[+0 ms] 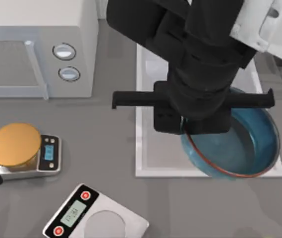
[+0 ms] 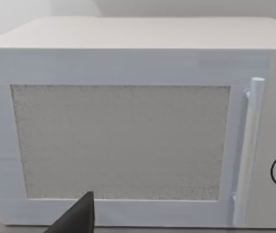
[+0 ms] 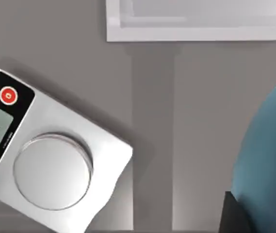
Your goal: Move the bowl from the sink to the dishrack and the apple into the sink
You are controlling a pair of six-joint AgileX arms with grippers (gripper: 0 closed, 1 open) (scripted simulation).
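Reaching in from the top view's upper right, the right arm's black wrist hangs over the sink, with the right gripper down at the near-left rim of the bowl. The wrist body hides the fingers from above, and the right wrist view gives just a dark sliver against the bowl's blue wall, so I cannot tell whether the gripper has closed on the rim. The bowl sits tilted at the sink's front right part, its edge reaching past the white rim on the right. The left arm is parked at the table's left edge, beside the gold-topped scale; its camera faces the microwave, with one dark fingertip at the bottom, too little to judge its opening.

The table is plain grey. A second scale, silver with a black panel and two red buttons, lies at the front; its display digits are too small to read.
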